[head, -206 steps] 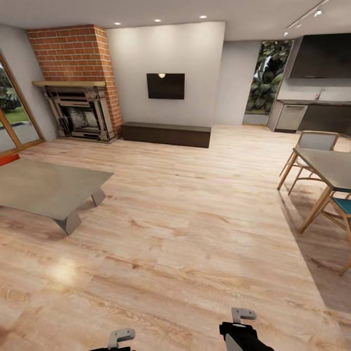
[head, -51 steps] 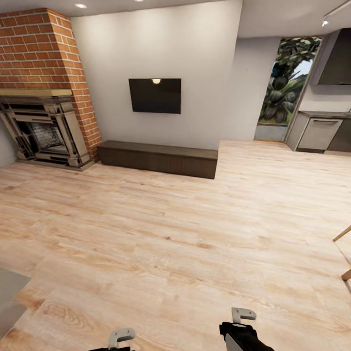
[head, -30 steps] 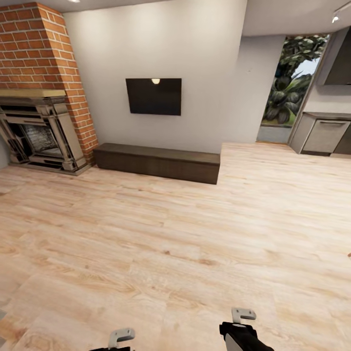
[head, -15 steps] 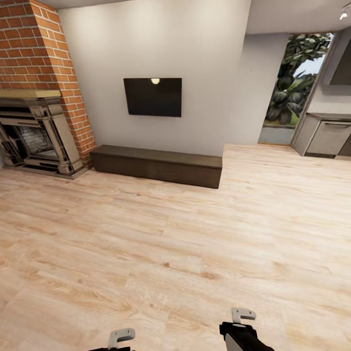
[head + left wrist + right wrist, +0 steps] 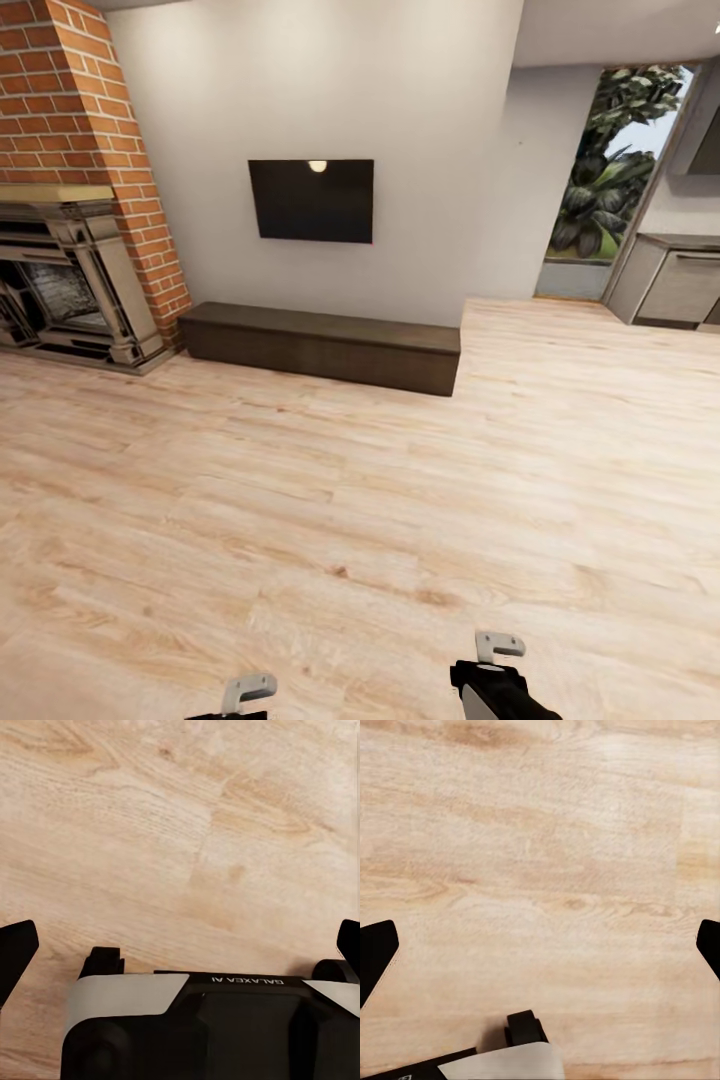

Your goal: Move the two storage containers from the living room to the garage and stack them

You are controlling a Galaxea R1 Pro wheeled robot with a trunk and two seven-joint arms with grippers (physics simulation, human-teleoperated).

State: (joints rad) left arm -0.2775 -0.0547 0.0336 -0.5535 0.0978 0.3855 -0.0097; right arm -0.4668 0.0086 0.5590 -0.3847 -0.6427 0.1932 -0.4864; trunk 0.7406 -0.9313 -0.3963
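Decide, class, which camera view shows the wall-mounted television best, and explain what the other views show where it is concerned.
The head view shows the television best: its whole dark screen hangs on the pale wall above the long dark bench, beside the brick fireplace. Both wrist views look down onto the wood plank floor, so they tell nothing about the television.

The view advances and swings right, so the low grey coffee table, the wooden dining chairs and a red-orange bin corner leave it (camera motion, not theirs), while the long dark wooden media bench [image 5: 320, 347] and black wall-mounted television [image 5: 311, 200] loom nearer.
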